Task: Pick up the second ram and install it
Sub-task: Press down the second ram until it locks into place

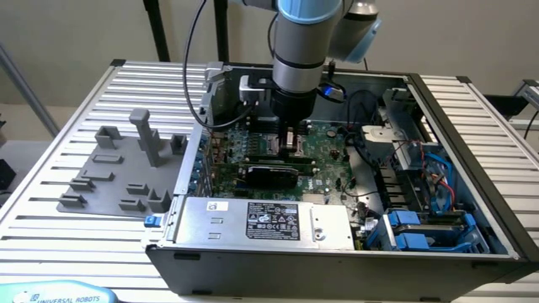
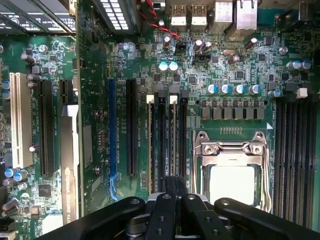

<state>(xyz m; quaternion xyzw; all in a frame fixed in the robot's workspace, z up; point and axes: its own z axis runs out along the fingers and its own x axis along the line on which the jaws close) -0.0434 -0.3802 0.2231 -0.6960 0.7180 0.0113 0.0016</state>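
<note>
My gripper (image 1: 291,144) reaches down into the open computer case (image 1: 471,158), low over the green motherboard (image 1: 324,154). In the wrist view its black fingers (image 2: 167,200) are pressed together, so the gripper (image 2: 175,182) is shut. Its tips hang over the row of long black memory slots (image 2: 167,140) beside the filled CPU socket (image 2: 232,175). The second ram is hidden: it isn't between the fingers, but I cannot tell whether it sits in a slot under them.
A black card with a green edge (image 1: 269,170) stands across the board near the gripper. The power supply (image 1: 261,221) fills the case front, with blue drive cages (image 1: 421,230) and cables on the exterior view's right. A grey parts fixture (image 1: 126,170) lies outside on the slatted table.
</note>
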